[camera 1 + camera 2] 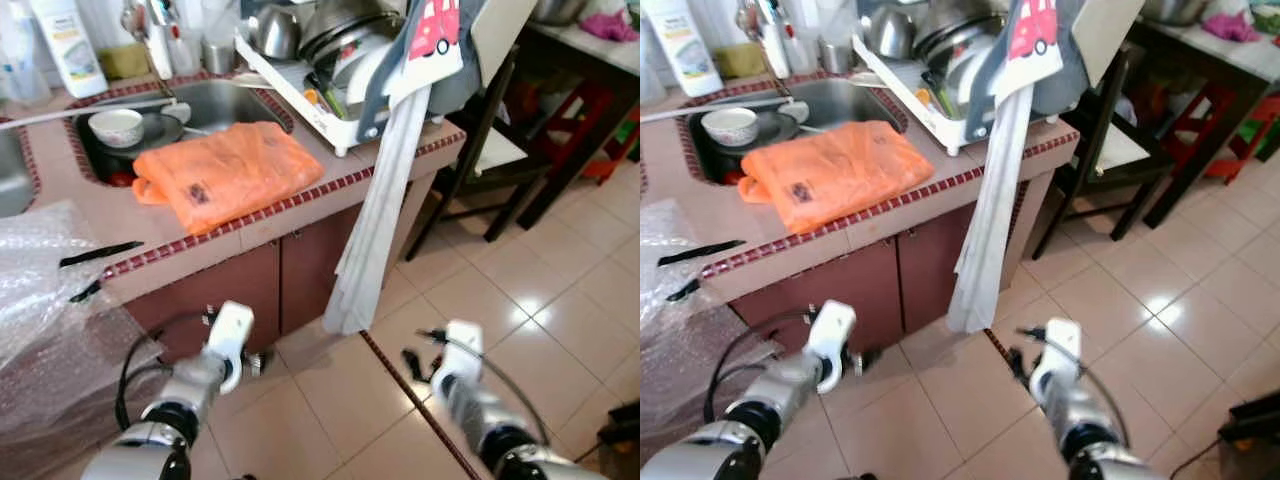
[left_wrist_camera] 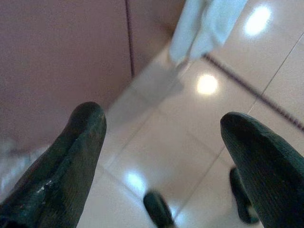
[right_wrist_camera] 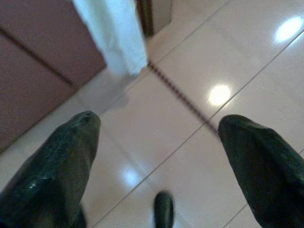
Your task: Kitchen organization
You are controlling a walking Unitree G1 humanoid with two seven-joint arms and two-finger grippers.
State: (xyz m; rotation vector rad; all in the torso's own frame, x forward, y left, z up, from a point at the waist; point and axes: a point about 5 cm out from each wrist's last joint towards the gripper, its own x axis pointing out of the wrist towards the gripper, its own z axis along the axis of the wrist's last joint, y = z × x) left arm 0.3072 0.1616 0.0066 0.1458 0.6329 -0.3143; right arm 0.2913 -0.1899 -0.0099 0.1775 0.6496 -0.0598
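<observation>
While both arms hang low over the tiled floor (image 1: 560, 300), nothing held. Tiled counter (image 1: 100, 205) ahead, maroon cabinet doors (image 1: 240, 285) beneath. Long pale cloth (image 1: 375, 230) draped from the counter's corner down to the floor. Orange plastic bag (image 1: 225, 172) flat on the counter, just beside the sink (image 1: 215, 100). White dish rack (image 1: 330, 75) with pots behind. White bowl (image 1: 116, 126) in the sink. Left gripper (image 2: 161, 156) fingers spread apart; right gripper (image 3: 159, 156) likewise apart.
</observation>
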